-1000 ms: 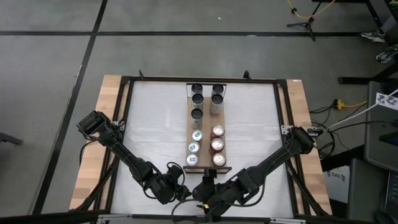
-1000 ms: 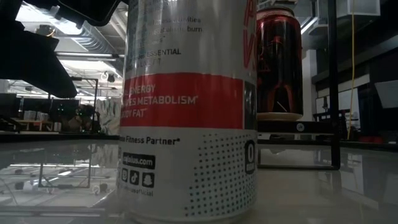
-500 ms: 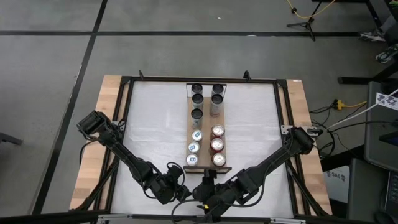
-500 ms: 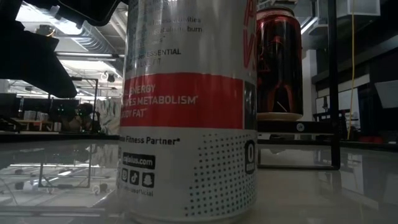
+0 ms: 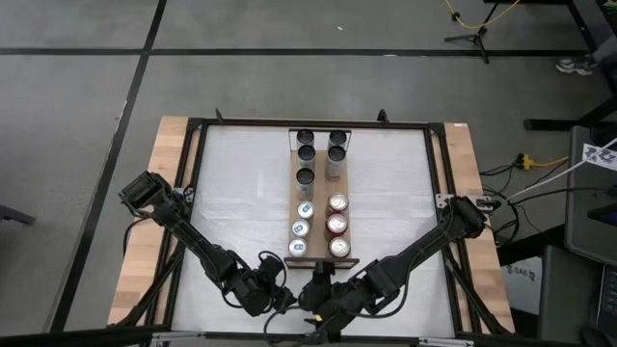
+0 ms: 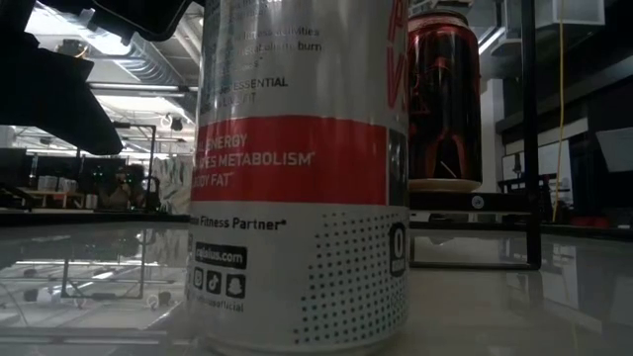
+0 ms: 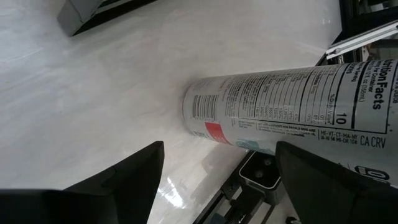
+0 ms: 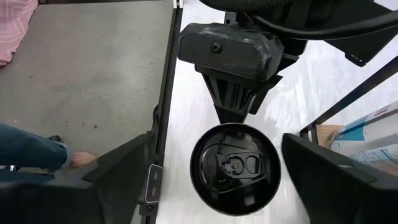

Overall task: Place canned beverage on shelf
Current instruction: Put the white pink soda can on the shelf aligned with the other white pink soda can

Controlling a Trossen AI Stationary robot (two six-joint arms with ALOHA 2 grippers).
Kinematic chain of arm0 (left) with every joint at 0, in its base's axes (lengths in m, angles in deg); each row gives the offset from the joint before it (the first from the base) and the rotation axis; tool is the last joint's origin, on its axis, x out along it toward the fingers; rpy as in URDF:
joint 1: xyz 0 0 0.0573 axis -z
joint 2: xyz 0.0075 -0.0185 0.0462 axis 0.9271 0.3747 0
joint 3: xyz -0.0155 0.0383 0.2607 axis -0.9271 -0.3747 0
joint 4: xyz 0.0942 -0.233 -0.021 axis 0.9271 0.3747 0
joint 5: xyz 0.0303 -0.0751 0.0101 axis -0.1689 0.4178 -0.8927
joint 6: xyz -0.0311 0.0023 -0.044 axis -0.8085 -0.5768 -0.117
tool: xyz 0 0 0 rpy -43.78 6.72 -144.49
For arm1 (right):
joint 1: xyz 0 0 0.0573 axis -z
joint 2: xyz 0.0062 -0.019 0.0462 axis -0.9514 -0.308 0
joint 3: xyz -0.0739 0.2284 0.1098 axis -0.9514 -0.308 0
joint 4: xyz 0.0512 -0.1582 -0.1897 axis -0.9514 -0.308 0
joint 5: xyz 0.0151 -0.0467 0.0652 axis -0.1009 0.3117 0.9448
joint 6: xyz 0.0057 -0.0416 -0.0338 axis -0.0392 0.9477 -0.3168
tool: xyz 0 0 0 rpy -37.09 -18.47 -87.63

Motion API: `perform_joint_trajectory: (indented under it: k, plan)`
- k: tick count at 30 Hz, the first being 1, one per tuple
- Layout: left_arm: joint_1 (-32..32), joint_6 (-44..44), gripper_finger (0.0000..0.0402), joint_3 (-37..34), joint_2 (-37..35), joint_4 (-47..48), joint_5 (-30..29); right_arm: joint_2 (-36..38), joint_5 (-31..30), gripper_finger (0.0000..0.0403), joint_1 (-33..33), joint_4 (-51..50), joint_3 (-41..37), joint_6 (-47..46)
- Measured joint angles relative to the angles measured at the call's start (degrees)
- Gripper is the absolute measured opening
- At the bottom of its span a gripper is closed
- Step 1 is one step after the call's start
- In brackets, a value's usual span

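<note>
A white can with a red band (image 6: pixel 297 198) stands upright on the white table near its front edge; its dark top (image 8: pixel 235 168) shows in the right wrist view. My right gripper (image 8: pixel 217 186) is above it, open, one finger on each side of the top. My left gripper (image 7: pixel 217 186) is open and comes slanting at the can's side (image 7: pixel 280 106), low down. In the high view both grippers (image 5: pixel 284 294) (image 5: pixel 320 292) meet there and hide the can. The shelf (image 5: pixel 321 196) lies mid-table and carries several cans in two rows. My left gripper stands close against the can's printed side (image 7: pixel 323 134), with one finger (image 7: pixel 336 180) in front of it. Whether that finger touches the can, I cannot tell. My right gripper touches nothing.
A red can (image 6: pixel 445 99) stands on the shelf's near end, just behind the white can. Black frame rails (image 5: pixel 193 193) and pale wooden strips (image 5: pixel 164 193) border the table. A person's leg and foot (image 8: pixel 37 155) show on the floor beyond the table's near edge.
</note>
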Motion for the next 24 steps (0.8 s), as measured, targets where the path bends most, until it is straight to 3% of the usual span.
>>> perform_joint_trajectory:
  k: [7, 24]
  plan:
    - [0.0, 0.0, 0.0305, 0.0, 0.0, 0.0, 0.0, 0.0, 0.0, 0.0397, 0.0, 0.0, 0.0, 0.0]
    - [0.0, 0.0, 0.0305, 0.0, 0.0, 0.0, 0.0, 0.0, -3.5, 0.0386, 0.0, -0.1, 0.0, 1.5]
